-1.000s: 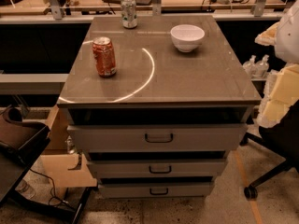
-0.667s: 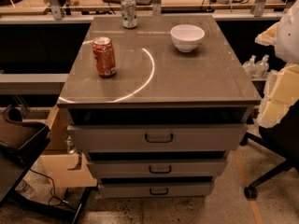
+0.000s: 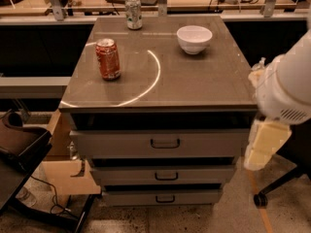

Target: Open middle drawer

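The grey cabinet (image 3: pixel 160 89) has three drawers stacked in front. The middle drawer (image 3: pixel 204 174) is the second one, with a wide flat front and a small dark loop handle (image 3: pixel 166 176) at its centre. It looks shut, like the top drawer (image 3: pixel 209 143) and the bottom drawer (image 3: pixel 199 197). My gripper (image 3: pixel 265 144) hangs cream-coloured under the white arm (image 3: pixel 286 89) at the cabinet's right front corner. It is level with the top drawer, right of the middle drawer's handle and apart from it.
On the cabinet top stand a red soda can (image 3: pixel 108 58), a green-white can (image 3: pixel 133 12) and a white bowl (image 3: pixel 194 38). A dark chair (image 3: pixel 19 149) and a cardboard box (image 3: pixel 60 164) are at the left. A chair base (image 3: pixel 272 191) is at the right.
My arm and gripper have moved down and to the left, closer to the cabinet's right front corner. The drawers and the things on top have not moved.
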{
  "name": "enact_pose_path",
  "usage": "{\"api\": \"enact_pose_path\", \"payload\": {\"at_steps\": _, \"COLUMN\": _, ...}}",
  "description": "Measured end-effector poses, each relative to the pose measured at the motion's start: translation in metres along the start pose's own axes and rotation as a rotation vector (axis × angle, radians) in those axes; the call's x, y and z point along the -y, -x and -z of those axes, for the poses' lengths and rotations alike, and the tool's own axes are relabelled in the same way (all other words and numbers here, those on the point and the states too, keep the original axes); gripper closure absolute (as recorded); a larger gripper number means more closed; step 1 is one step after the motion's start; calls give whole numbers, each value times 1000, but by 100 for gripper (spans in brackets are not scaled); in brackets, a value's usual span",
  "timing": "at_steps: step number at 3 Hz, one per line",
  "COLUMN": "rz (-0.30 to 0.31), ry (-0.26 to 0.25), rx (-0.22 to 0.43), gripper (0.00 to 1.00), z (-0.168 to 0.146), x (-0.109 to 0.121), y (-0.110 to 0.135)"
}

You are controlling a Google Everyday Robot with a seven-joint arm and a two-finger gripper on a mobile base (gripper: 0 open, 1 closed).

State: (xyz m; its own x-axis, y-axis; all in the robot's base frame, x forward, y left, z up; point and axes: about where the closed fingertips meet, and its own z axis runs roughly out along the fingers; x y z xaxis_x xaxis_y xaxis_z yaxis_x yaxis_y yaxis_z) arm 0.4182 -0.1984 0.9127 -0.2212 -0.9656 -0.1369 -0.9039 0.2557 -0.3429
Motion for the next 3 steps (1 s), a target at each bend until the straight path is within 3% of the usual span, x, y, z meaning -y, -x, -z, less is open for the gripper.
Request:
{"api": "enact_pose_path", "payload": {"at_steps": 1, "rz": -9, "ry": -65, "rx": -18, "gripper": 0, "z": -32, "x": -32, "y": 8}}
{"api": "enact_pose_path", "payload": {"at_steps": 2, "rz": -12, "ry": -87, "rx": -26, "gripper": 0, "z": -77, "x": -64, "y": 21}}
{"api": "enact_pose_path", "payload": {"at_steps": 3, "rz": -14, "ry": -53, "rx": -42, "gripper": 0, "z": -106, "x": -89, "y": 10}}
